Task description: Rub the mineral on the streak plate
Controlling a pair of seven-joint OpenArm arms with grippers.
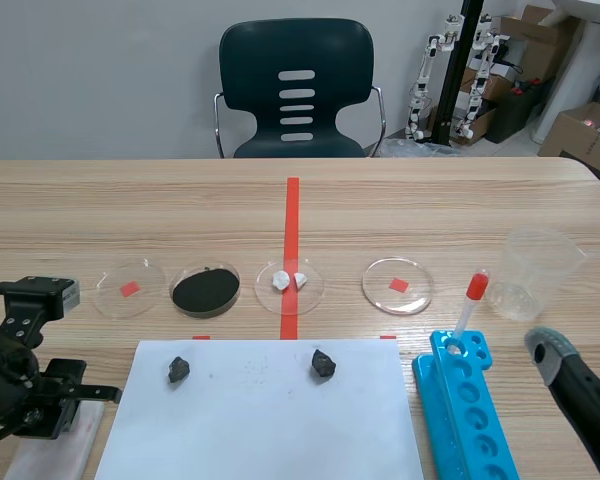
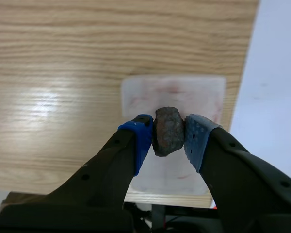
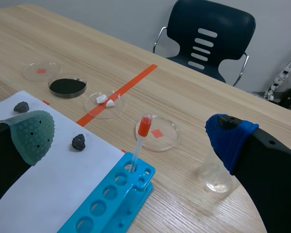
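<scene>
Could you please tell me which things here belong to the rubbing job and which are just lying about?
For the job: held stone in the left gripper; white plate beneath it.
Lying about: two loose stones on the paper; four dishes; blue rack; dropper; cup; chair.

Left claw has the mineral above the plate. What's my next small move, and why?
Probably ease the left claw straight down until the mineral meets the streak plate, then drag it across. The dark mineral is pinched firmly in the claw, directly over the white plate, but contact can't be confirmed from this view.
</scene>
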